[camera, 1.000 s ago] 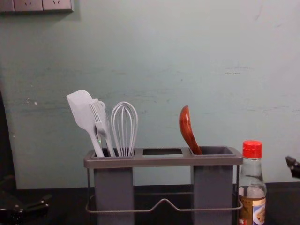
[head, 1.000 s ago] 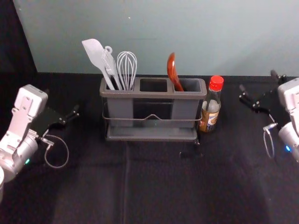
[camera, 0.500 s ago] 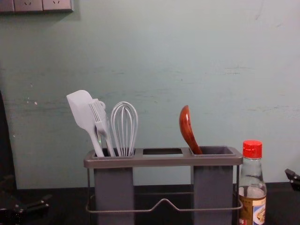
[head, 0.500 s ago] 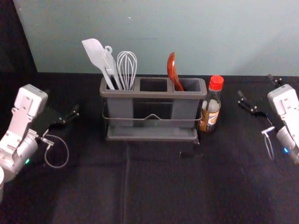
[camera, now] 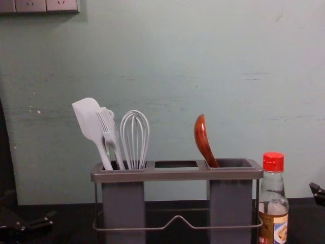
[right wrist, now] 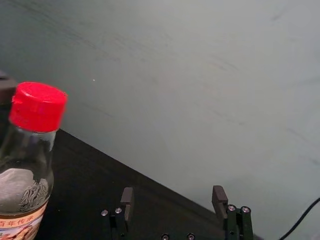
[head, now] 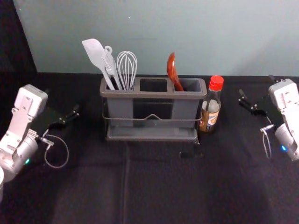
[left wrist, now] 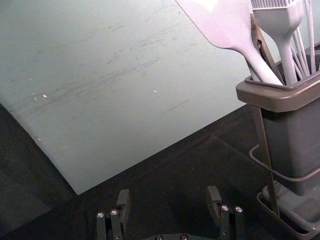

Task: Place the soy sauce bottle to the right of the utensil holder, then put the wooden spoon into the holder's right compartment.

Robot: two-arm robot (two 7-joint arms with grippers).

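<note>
In the head view my left gripper (head: 61,100) is left of the grey utensil holder (head: 152,94), and my right gripper (head: 256,85) is to the right of the soy sauce bottle (head: 211,105). Both stand open and hold nothing, as the left gripper (left wrist: 168,195) and the right gripper (right wrist: 173,192) show in their wrist views. The red-capped bottle stands upright close beside the holder's right end. A reddish-brown wooden spoon (head: 173,72) leans in the right compartment, bowl up, its lower part hidden inside. In the chest view the spoon (camera: 202,140) tilts left.
A white spatula (head: 95,55), a smaller white utensil and a whisk (head: 127,66) rise from the left compartment. The pale wall (head: 154,28) stands behind the black-covered table (head: 154,186). A cable (right wrist: 300,220) crosses a corner of the right wrist view.
My right arm has shifted slightly inward, toward the bottle, in the head view, and its gripper sits lower in the chest view. Bottle, spoon, holder and left arm have stayed where they were.
</note>
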